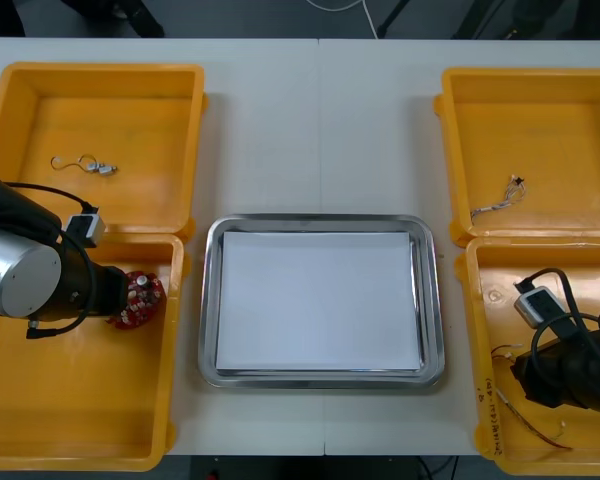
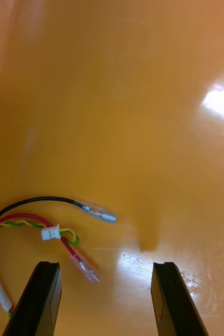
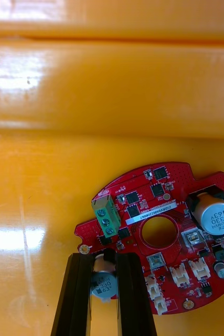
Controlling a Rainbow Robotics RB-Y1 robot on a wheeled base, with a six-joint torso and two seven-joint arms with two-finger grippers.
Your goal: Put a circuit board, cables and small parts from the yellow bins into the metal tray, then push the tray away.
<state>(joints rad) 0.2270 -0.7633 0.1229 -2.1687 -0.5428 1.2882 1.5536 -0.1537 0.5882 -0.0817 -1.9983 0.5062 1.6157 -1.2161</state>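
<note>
Circuit board (image 3: 138, 197), round, red and studded with parts, is in the glossy yellow bin (image 1: 80, 420) at nine o'clock of the metal tray (image 1: 208, 300). The left gripper (image 3: 104, 260) is clenched on its grey cylinder (image 3: 102, 286). The right gripper (image 2: 106, 268) is released beside a twisted red-yellow cable (image 2: 28, 223) that is partly cut off.

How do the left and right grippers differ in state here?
The left gripper is shut on the red circuit board, pinching a grey part at its edge; the right gripper is open and holds nothing. The left gripper touches its target; the right gripper has only the end of the red and yellow cable lying loose between its fingers. Each is down in a yellow bin: the left near bin and the right near bin.
</note>
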